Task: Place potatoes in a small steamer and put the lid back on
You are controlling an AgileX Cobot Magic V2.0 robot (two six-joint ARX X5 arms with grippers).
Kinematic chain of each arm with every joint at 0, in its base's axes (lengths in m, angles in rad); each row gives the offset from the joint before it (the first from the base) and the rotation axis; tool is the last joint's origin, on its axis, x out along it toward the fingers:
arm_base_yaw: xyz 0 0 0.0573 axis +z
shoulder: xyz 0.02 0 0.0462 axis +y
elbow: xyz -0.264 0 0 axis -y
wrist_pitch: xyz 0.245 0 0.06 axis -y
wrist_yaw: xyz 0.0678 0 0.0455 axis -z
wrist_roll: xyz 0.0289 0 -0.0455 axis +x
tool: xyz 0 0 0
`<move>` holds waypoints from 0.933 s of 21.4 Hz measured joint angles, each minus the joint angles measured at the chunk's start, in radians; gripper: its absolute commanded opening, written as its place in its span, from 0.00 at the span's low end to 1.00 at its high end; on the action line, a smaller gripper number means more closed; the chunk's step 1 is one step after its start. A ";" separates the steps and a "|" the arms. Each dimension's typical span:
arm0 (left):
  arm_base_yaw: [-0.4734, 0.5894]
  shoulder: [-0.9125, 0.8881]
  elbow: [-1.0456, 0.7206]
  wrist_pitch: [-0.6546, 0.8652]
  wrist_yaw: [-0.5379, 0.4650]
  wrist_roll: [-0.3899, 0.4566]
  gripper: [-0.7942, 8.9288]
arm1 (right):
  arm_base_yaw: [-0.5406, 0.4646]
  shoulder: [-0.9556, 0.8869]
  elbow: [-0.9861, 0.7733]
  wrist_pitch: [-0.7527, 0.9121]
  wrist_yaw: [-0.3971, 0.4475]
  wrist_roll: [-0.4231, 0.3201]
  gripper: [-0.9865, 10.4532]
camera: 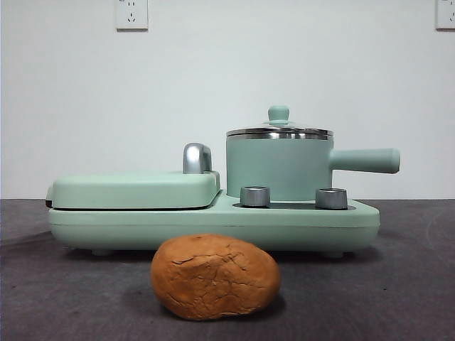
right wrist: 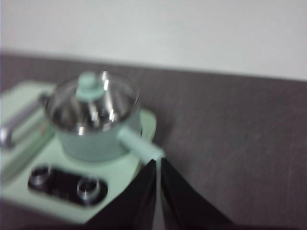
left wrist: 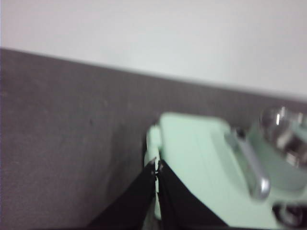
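Observation:
The orange-brown bread roll (camera: 215, 276) lies on the grey table in front of the appliance. The small steamer (camera: 279, 169) stands on the appliance's right side with its green side handle (camera: 364, 160) pointing right. The glass lid (camera: 279, 131) with its mint-green knob (camera: 278, 113) rests on it. The right wrist view shows the steamer (right wrist: 98, 136) and lid (right wrist: 91, 101) from above. My right gripper (right wrist: 158, 163) is shut, high above the tip of the steamer's handle. My left gripper (left wrist: 157, 167) is shut, above the appliance's left end. Neither gripper shows in the front view.
The mint-green appliance base (camera: 213, 224) spans the table, with the flat griddle cover (camera: 135, 190) and its chrome handle (camera: 197, 158) on the left and two steel knobs (camera: 254, 196) in front of the steamer. A white wall stands behind.

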 measured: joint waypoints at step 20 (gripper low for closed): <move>-0.195 0.186 0.047 -0.024 0.112 0.645 0.38 | 0.191 0.086 0.023 -0.077 0.098 -0.591 0.34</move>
